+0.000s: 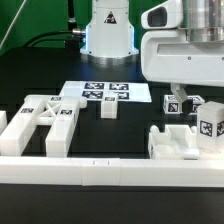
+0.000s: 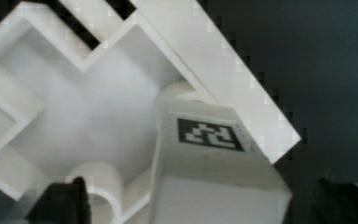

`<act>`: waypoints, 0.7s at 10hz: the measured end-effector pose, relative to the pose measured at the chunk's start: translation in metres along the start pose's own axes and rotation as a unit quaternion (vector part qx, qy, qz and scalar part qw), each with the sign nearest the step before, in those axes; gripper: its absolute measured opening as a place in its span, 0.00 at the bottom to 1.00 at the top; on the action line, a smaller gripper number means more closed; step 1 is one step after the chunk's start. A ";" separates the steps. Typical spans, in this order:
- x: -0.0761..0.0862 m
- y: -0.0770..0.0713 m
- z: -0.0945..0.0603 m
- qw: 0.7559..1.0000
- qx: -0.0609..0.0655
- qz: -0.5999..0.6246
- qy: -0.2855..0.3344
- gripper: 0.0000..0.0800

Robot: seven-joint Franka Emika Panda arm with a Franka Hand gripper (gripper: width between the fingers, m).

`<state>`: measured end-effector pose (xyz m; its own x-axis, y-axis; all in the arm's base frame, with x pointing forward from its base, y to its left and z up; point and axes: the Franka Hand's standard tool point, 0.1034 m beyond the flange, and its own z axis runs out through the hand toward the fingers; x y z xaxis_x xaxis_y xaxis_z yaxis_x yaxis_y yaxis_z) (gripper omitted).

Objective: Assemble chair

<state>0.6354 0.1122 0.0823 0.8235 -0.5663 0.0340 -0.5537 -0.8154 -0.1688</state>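
While straddling the tagged post point(image 2: 208, 150) with gripper point(image 1: 177, 96) spread wide, clamping nothing — looks like the release step; next, lift straight clear without nudging.

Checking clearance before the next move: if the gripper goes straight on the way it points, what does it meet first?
Most likely the white tagged part, squarely ahead of the gripper and standing at the edge of the larger white piece. How far ahead it sits is unclear from the wrist view.
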 end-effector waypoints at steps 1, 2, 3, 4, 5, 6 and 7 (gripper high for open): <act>0.000 0.000 0.000 0.999 0.000 -0.042 0.000 0.81; 0.000 0.000 0.000 0.996 -0.002 -0.094 0.000 0.81; 0.001 -0.001 -0.001 0.988 -0.007 -0.154 0.003 0.81; 0.001 -0.001 -0.001 0.982 -0.009 -0.191 0.004 0.81; 0.001 0.000 0.000 0.968 -0.010 -0.251 0.004 0.81; 0.000 -0.001 0.000 0.953 -0.015 -0.303 0.004 0.81; 0.000 -0.002 0.000 0.939 -0.019 -0.343 0.005 0.81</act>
<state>0.6360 0.1138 0.0830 0.9870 0.0927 0.1314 0.1023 -0.9924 -0.0679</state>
